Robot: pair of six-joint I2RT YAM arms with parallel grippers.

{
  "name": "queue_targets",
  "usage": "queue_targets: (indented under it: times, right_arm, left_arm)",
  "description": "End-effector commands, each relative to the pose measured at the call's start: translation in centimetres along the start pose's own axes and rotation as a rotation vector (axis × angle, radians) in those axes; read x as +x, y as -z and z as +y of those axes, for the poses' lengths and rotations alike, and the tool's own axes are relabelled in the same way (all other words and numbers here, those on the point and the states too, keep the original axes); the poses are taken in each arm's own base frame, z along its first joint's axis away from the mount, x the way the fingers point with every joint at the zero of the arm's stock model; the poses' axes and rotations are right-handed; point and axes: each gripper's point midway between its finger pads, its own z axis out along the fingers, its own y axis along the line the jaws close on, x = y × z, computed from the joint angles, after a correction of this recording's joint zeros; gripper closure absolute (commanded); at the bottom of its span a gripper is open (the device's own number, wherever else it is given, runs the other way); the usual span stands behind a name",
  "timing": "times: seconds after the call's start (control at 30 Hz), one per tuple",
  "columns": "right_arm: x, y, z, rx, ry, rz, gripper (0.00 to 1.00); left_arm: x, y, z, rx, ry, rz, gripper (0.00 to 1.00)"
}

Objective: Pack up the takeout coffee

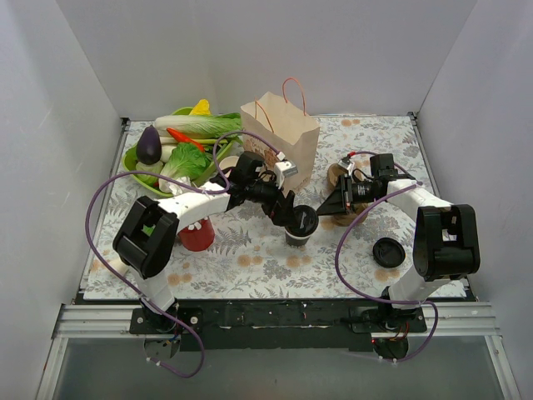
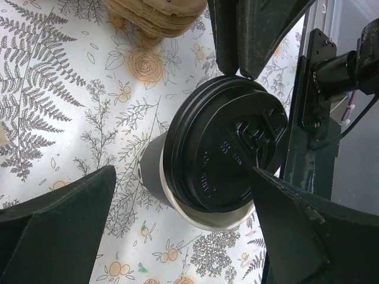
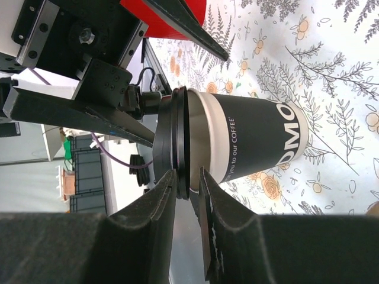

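Observation:
The takeout coffee is a dark-sleeved paper cup with a black lid, standing upright on the floral cloth at mid-table. My left gripper hovers over it, jaws wide open on either side of the lid; one finger is at the lid's edge, the other stands well apart. My right gripper reaches in from the right. In the right wrist view its fingers stand closed to a narrow gap on the lid's rim at the cup's top edge.
A brown cardboard carrier lies behind my right gripper and also shows in the left wrist view. A paper bag stands at the back. A loose black lid, a red cup and a tray of vegetables lie around.

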Motion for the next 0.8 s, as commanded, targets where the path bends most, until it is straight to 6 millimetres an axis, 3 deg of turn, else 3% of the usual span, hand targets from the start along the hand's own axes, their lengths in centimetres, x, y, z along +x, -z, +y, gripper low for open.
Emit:
queue_targets:
  times: [0.0, 0.3, 0.77]
  right_arm:
    - [-0.8, 0.3, 0.1, 0.023, 0.041, -0.009, 0.70]
    - [-0.9, 0.4, -1.4, 0.104, 0.068, -0.010, 0.68]
    - [-0.4, 0.5, -1.2, 0.107, 0.095, -0.010, 0.66]
  left_arm:
    - [-1.4, 0.0, -0.5, 0.025, -0.026, -0.031, 0.03]
    - [-1.6, -0.1, -0.5, 0.029, -0.008, -0.035, 0.03]
    - [-1.9, -0.2, -0.5, 0.026, 0.001, -0.041, 0.03]
